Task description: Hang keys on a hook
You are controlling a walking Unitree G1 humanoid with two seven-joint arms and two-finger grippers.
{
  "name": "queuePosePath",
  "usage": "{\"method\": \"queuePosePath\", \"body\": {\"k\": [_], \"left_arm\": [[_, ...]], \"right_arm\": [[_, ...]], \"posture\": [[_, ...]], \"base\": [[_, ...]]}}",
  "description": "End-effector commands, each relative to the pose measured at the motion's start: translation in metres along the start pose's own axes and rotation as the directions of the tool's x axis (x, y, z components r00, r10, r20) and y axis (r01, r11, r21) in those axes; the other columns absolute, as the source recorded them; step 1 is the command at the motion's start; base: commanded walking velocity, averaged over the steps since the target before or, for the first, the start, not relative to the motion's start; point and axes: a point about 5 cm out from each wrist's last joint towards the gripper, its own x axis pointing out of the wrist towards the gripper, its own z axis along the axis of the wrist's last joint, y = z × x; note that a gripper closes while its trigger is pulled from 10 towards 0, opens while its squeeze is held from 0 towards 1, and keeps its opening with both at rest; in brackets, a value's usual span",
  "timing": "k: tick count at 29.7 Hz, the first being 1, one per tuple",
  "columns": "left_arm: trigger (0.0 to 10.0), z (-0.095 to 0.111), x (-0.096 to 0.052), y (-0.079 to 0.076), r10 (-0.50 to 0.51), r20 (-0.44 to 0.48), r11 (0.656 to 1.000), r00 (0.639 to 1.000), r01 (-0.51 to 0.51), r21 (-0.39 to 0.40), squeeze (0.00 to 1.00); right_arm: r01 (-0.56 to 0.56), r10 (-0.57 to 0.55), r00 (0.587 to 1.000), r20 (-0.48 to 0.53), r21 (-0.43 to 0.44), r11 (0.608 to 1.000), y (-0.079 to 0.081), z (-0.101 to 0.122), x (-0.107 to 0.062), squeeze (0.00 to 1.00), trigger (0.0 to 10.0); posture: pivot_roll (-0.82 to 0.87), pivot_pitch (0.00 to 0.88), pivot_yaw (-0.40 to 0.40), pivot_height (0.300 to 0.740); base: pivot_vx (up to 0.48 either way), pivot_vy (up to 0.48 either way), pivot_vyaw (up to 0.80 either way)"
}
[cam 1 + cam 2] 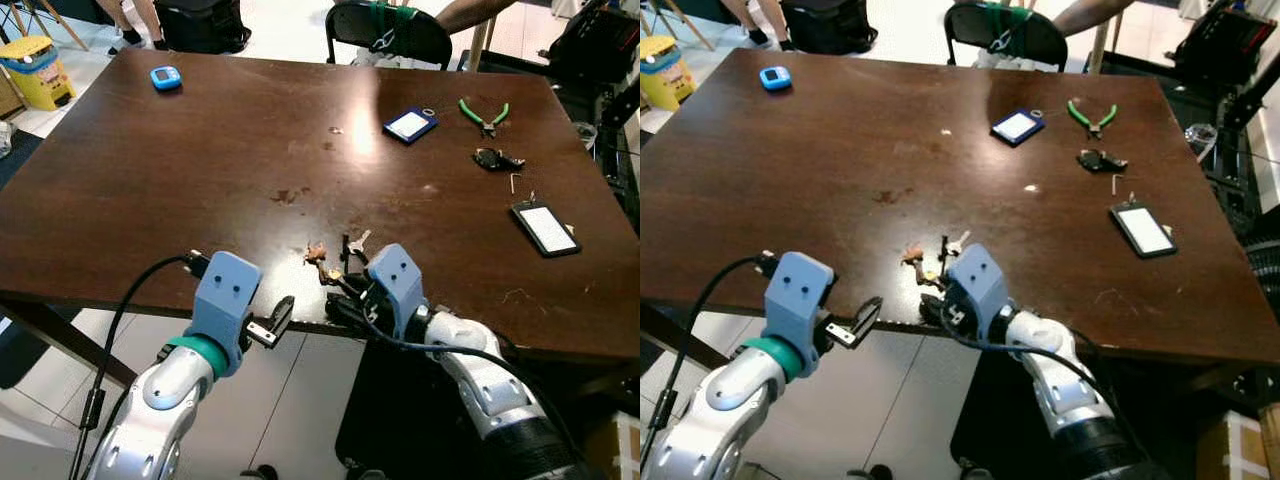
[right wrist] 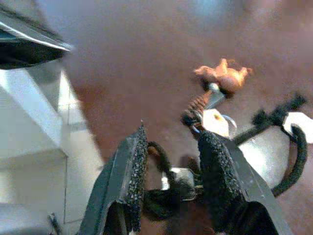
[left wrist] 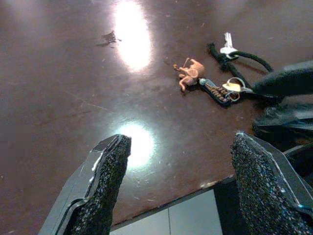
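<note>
From the head views, the task is barely begun: the keys [image 1: 340, 262] lie at the near edge of the bench [image 1: 200, 170], the right hand [image 1: 345, 300] reaching them. The left wrist view shows the left hand [image 3: 178, 191] spread and empty. In the blurred right wrist view, the fingers [image 2: 134, 171] seemingly straddle the key cord, not yet clenched.

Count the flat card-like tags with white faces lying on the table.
2. A blue tag lies toward the far side beside the green pliers. A black tag lies nearer, by the table's right edge. None seems hidden.
</note>
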Motion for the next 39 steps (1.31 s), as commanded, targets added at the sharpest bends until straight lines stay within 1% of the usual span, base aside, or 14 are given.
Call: {"method": "queuePosePath", "body": {"k": [1,2,4,6,9,15,23,25,26,27,36,37,38,39], "left_arm": [[10.0,-0.001,-0.003,-0.001,-0.007,-0.009,1.000,1.000,0.006,-0.004,0.00],[10.0,-0.001,-0.003,-0.001,-0.007,-0.009,1.000,1.000,0.007,-0.004,0.00],[10.0,-0.001,-0.003,-0.001,-0.007,-0.009,1.000,1.000,0.007,-0.004,0.00],[10.0,-0.001,-0.003,-0.002,-0.010,-0.010,1.000,1.000,0.010,-0.003,0.00],[10.0,-0.001,-0.003,-0.002,-0.013,-0.010,1.000,1.000,0.013,-0.002,0.00],[10.0,-0.001,-0.003,-0.002,-0.013,-0.010,1.000,1.000,0.013,-0.001,0.00],[10.0,0.000,-0.003,-0.001,-0.011,-0.008,1.000,1.000,0.011,0.002,0.00],[10.0,-0.001,-0.003,-0.001,-0.008,-0.009,1.000,1.000,0.008,0.004,0.00],[10.0,-0.001,-0.003,-0.001,-0.008,-0.009,1.000,1.000,0.008,0.004,0.00],[10.0,-0.001,-0.004,-0.001,-0.008,-0.010,1.000,1.000,0.008,0.004,0.00],[10.0,-0.001,-0.005,-0.001,-0.005,-0.014,1.000,1.000,0.005,0.012,0.00],[10.0,-0.001,-0.005,-0.001,-0.005,-0.014,1.000,1.000,0.005,0.012,0.00],[10.0,-0.001,-0.005,-0.001,-0.005,-0.015,1.000,1.000,0.005,0.012,0.00],[10.0,-0.001,-0.005,-0.001,-0.006,-0.015,1.000,1.000,0.006,0.013,0.00]], "right_arm": [[-0.058,0.058,0.998,0.022,0.002,0.998,0.006,0.006,-0.006,0.00,10.0],[-0.071,0.071,0.997,0.024,-0.002,0.997,0.006,0.007,-0.010,0.00,10.0],[-0.071,0.071,0.997,0.024,-0.002,0.997,0.006,0.007,-0.010,0.00,10.0],[-0.119,0.119,0.993,0.003,-0.015,0.993,0.011,0.004,-0.016,0.00,10.0],[-0.164,0.164,0.986,-0.008,-0.020,0.986,0.017,0.004,-0.021,0.00,10.0],[-0.187,0.186,0.982,-0.041,-0.022,0.982,0.020,0.000,-0.024,0.00,10.0],[-0.169,0.166,0.983,-0.074,-0.031,0.985,0.018,-0.005,-0.022,0.00,10.0],[-0.083,0.076,0.992,-0.103,-0.060,0.995,0.006,-0.009,-0.019,0.00,10.0],[-0.083,0.076,0.992,-0.103,-0.060,0.995,0.006,-0.009,-0.019,0.00,10.0],[-0.057,0.050,0.993,-0.108,-0.067,0.996,0.002,-0.010,-0.018,0.00,10.0],[-0.064,0.057,0.992,-0.112,-0.058,0.996,0.002,-0.011,-0.017,0.00,10.0],[-0.067,0.061,0.992,-0.115,-0.056,0.996,0.003,-0.012,-0.017,0.00,8.6],[-0.069,0.062,0.991,-0.116,-0.055,0.996,0.003,-0.013,-0.016,0.00,8.6],[-0.070,0.063,0.991,-0.117,-0.054,0.996,0.004,-0.013,-0.016,0.00,3.1]], "posture": [[-0.07,0.187,0.085,0.740],[-0.07,0.187,0.085,0.740],[-0.07,0.187,0.085,0.740],[-0.07,0.187,0.085,0.740],[-0.07,0.186,0.084,0.740],[-0.07,0.181,0.084,0.740],[-0.07,0.181,0.084,0.740],[-0.07,0.180,0.084,0.740],[-0.07,0.180,0.084,0.740],[-0.07,0.180,0.084,0.740],[-0.06,0.185,0.085,0.740],[-0.06,0.186,0.086,0.740],[-0.06,0.186,0.086,0.740],[-0.06,0.186,0.087,0.740]], "base": [[0.000,0.000,0.00],[0.000,0.000,0.00],[0.000,0.000,0.00],[0.000,0.000,0.00],[0.000,0.000,0.00],[0.000,0.000,0.00],[0.000,0.000,0.00],[0.000,0.000,0.00],[0.000,0.000,0.00],[0.000,0.000,0.00],[0.000,0.000,0.00],[0.000,0.000,0.00],[0.000,0.000,0.00],[0.000,0.000,0.00]]}}
